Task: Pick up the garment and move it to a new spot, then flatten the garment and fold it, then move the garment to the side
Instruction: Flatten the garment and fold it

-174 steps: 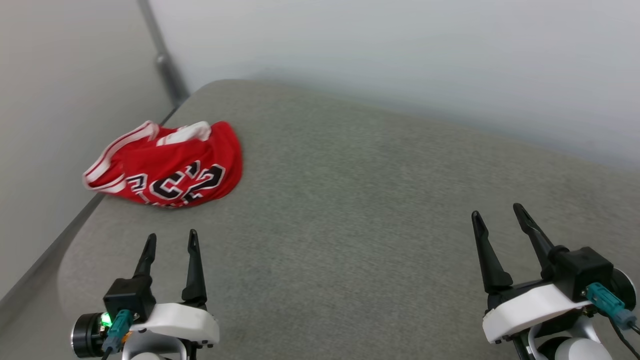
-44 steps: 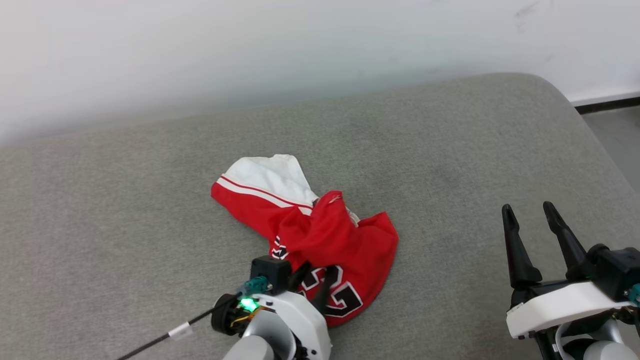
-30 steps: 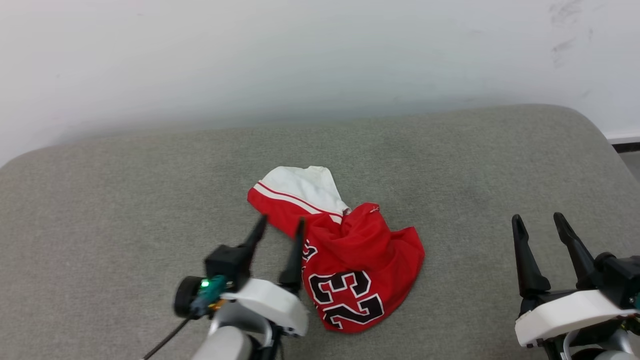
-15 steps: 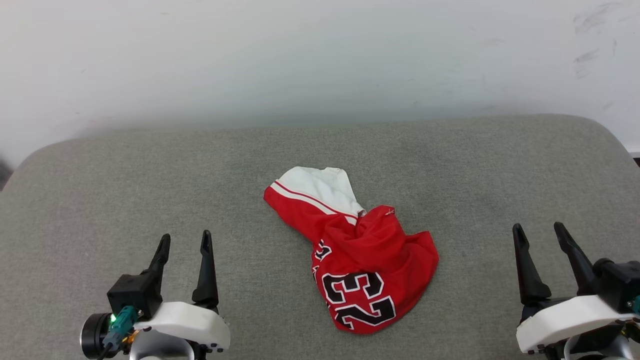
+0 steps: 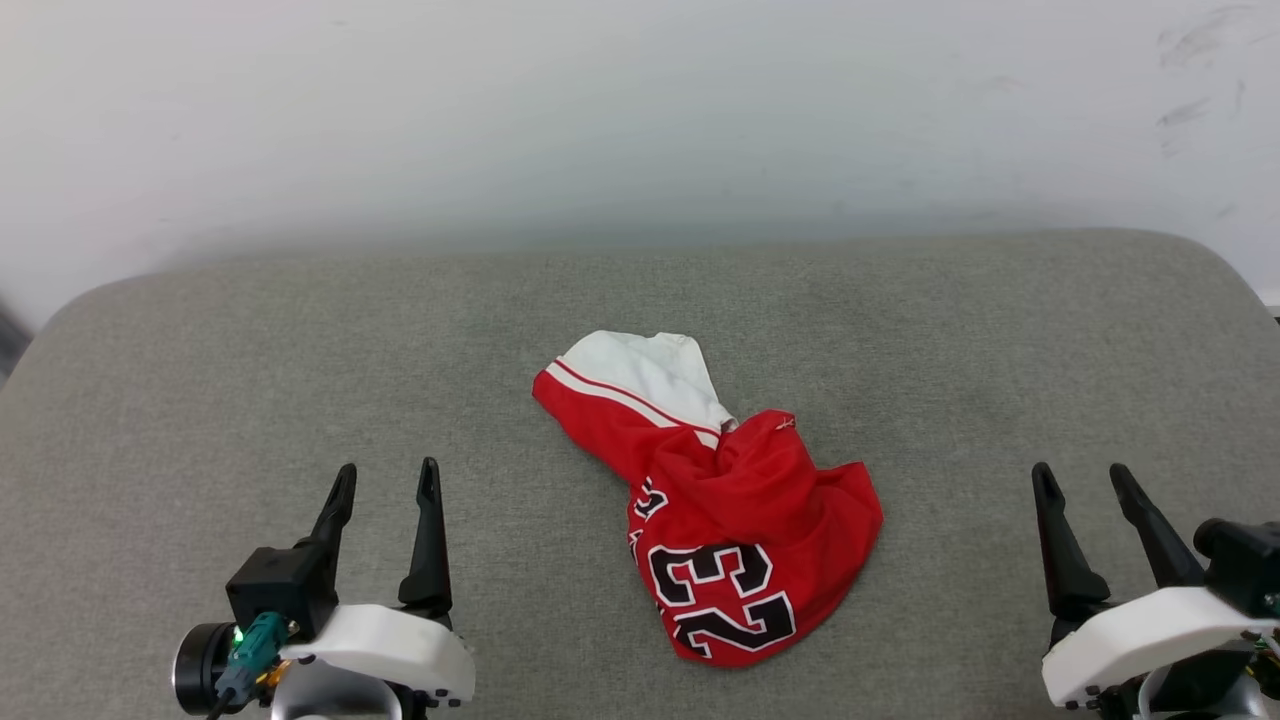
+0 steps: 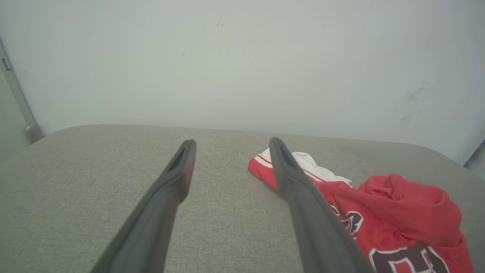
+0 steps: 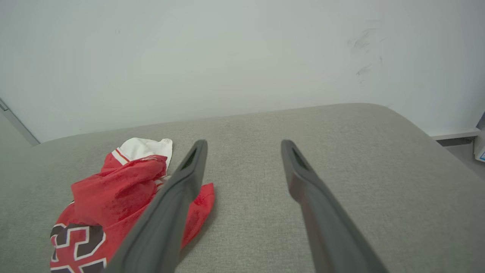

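Lying crumpled between the two grippers: the garment (image 5: 715,520), one red basketball-style T-shirt, on a grey upholstered cushion (image 5: 250,360).

Position: right of the left gripper (image 5: 387,466), left of the right gripper (image 5: 1079,468), partly ahead of both sets of fingertips, touching neither.

Left gripper: jaws spread, empty. Right gripper: jaws spread, empty.

Placement, as judged: the shirt sits mid-cushion with bare fabric all round, giving room to flatten it. The grippers flank it, each placed to take an edge.

Appearance: bunched, not flat. White sleeve with red-white striped trim at the far end. Black, white-outlined numerals at the near end. Loose red folds heaped between them.
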Robot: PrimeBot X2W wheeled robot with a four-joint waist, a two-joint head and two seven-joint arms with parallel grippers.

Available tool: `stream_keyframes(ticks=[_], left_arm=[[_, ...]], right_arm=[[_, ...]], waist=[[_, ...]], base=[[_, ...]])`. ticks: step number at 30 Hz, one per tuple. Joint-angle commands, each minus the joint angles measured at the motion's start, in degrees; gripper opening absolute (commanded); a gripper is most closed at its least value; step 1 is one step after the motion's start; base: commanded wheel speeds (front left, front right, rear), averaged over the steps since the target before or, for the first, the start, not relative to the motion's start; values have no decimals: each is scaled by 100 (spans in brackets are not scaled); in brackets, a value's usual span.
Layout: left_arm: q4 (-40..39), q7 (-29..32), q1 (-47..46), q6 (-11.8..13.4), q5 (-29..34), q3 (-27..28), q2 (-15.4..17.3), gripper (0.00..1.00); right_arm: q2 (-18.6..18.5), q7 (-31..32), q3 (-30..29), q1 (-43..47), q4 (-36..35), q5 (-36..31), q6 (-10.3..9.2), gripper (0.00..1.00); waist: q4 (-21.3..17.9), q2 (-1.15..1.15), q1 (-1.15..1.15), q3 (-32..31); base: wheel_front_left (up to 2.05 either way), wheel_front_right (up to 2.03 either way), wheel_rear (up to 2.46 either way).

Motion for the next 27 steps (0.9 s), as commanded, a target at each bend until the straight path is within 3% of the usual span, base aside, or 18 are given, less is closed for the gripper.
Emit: stream_keyframes(ticks=[1,6,10,16,23,24,25,26,27], left_arm=[[-34,15,-53,20,43,-21,3,100],[-80,-47,-186,4,80,-106,-59,100],[-79,-100,-340,-49,119,-197,-126,100],[42,-225,-615,-148,152,-355,-269,100],[250,-337,-803,-238,164,-439,-376,100],[340,-372,-825,-245,144,-451,-400,100],[340,-372,-825,-245,144,-451,-400,100],[388,-382,-823,-249,133,-458,-407,100],[410,-392,-815,-250,127,-456,-402,100]], right_arm=[[11,116,-81,-115,118,141,-2,100],[12,733,-250,-653,633,658,-2,100],[12,1647,-137,-1288,1127,768,-1,100],[-212,3116,425,-2110,1761,1045,-2,100],[-393,3932,1031,-2604,2216,1363,-2,100],[-426,4147,1201,-2584,2365,1513,-2,47],[-426,4147,1201,-2584,2365,1513,-2,47],[-440,4153,1316,-2555,2342,1650,-2,0],[-479,4130,1377,-2532,2309,1675,-2,0]], waist=[[31,0,0,26],[173,0,0,156],[389,0,0,333],[758,0,0,580],[1029,0,0,771],[1060,0,0,774],[1060,0,0,774],[1060,0,0,760],[1050,0,0,750]], base=[[0,0,0],[0,0,0],[0,0,0],[0,0,0],[0,0,0],[0,0,0],[0,0,0],[0,0,0],[0,0,0]])
